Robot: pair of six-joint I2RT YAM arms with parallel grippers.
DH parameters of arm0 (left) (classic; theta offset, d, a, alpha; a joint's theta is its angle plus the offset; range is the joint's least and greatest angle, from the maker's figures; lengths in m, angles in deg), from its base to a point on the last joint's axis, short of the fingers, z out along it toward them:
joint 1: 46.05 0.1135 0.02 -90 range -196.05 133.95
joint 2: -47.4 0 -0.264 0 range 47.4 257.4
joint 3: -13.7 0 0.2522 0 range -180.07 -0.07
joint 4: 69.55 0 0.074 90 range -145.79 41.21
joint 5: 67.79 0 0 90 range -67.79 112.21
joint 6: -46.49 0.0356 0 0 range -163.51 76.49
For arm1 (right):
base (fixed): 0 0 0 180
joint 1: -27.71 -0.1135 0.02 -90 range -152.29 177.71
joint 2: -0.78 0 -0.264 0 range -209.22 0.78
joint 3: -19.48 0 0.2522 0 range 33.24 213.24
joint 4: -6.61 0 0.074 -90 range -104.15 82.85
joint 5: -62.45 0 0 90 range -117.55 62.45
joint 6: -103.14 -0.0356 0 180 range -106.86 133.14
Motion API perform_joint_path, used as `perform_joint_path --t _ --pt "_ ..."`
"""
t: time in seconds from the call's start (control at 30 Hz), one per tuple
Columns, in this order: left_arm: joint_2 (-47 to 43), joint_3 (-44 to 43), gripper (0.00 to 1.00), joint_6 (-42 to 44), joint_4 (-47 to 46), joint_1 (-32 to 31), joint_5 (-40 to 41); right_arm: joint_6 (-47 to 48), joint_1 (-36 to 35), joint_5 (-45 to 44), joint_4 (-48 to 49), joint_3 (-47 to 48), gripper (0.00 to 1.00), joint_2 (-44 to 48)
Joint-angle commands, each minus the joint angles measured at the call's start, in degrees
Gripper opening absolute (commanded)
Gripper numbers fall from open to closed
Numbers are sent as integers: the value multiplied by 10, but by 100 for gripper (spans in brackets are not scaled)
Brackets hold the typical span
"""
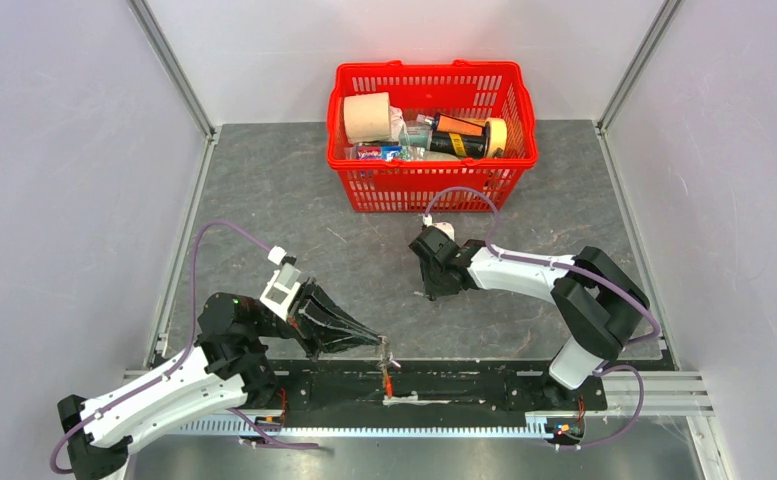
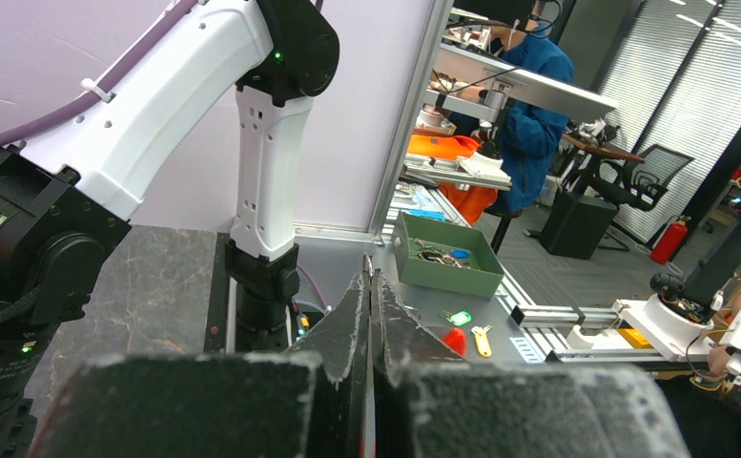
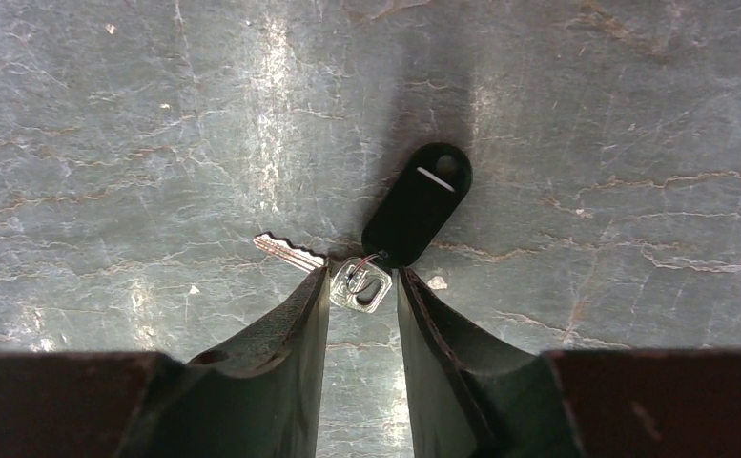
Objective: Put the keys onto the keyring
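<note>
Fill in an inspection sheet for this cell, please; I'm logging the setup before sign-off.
Surface: grey stone-look table, some glare, no spills seen.
Job's things: key with black tag lies flat on the table; keyring hangs at the left claw's tip.
Clutter: red basket at the back, holding paper roll, tape and more.
Grippers: left claw shut; right claw open, straddling the key's head.
Cables: purple cables loop along both arms.
Surroundings: white walls.

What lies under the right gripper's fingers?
A key with a black tag on the table, its head in the gap between the fingers. Anything beneath the fingers themselves is covered.
</note>
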Motion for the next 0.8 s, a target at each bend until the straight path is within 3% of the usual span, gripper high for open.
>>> perform_joint_path --t 0.0,0.37,0.77 --pt "1 -7 2 16 -34 1 6 3 0 -28 -1 24 39 9" --pt "4 -8 2 16 -34 1 4 8 -4 -37 0 32 27 -2" --pt "2 -11 2 14 -33 1 3 20 -10 -60 -13 35 1 -12"
